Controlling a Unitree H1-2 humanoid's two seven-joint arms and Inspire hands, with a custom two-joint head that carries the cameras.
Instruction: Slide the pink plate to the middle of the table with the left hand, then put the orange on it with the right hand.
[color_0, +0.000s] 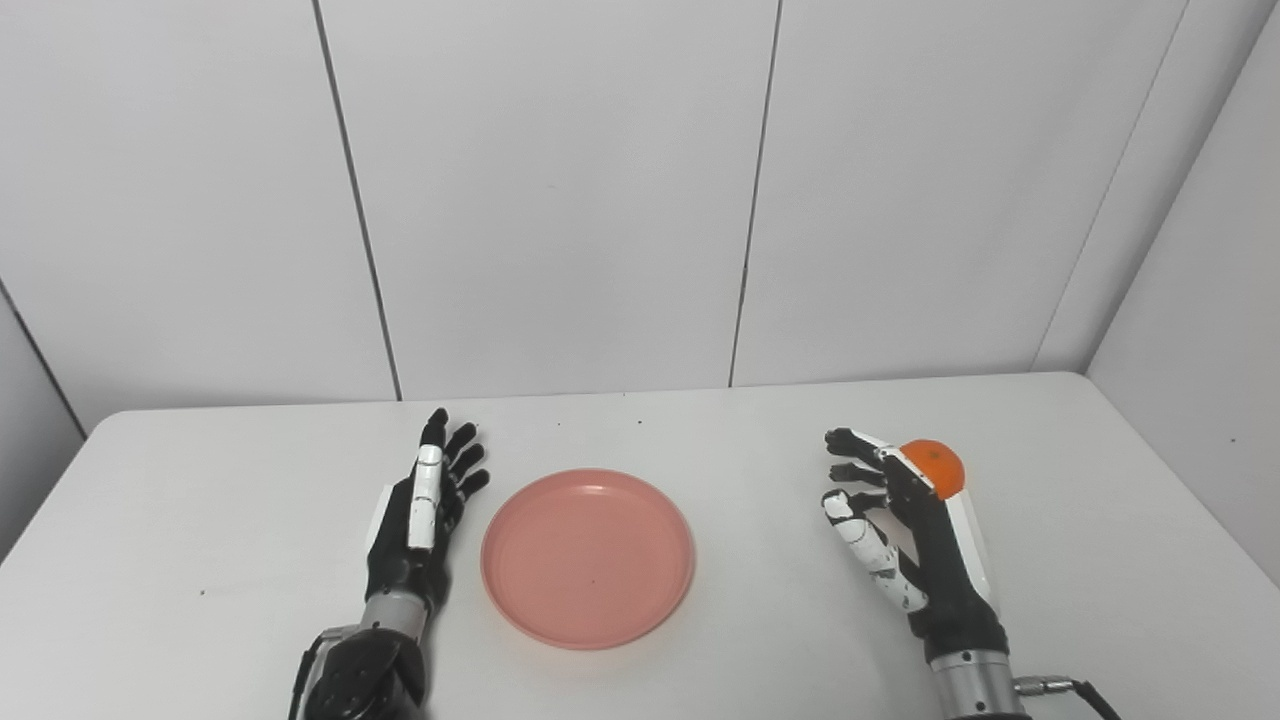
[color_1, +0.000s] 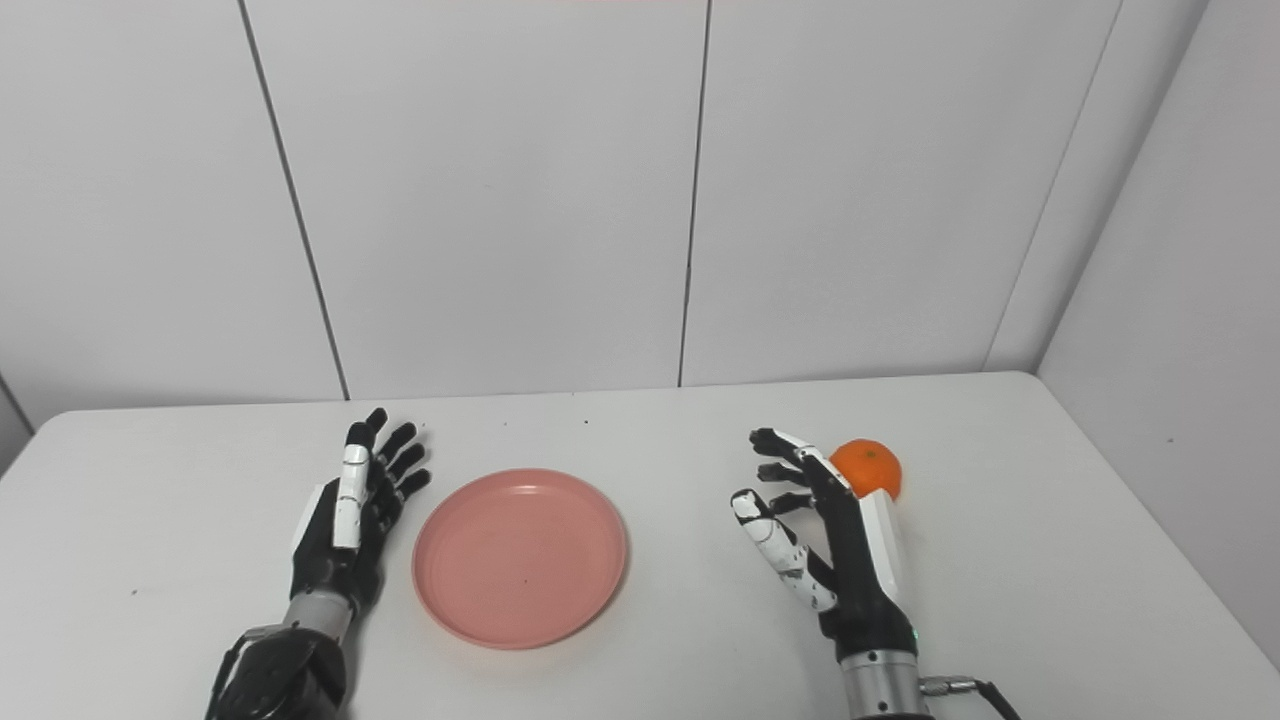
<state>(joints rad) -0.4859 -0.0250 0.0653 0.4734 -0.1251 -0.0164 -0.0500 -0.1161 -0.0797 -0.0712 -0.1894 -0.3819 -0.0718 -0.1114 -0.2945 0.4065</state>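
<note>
The pink plate lies flat on the white table, a little left of its middle and toward the front. My left hand rests just left of the plate's rim, open, fingers stretched and pointing away from me. The orange sits on the table at the right, behind my right hand. That hand stands edge-up, open with fingers spread, its back toward the orange, which it partly hides. Nothing is held in either hand.
The white table meets grey wall panels at the back and a side wall on the right. A thin cable trails from the right wrist near the front edge.
</note>
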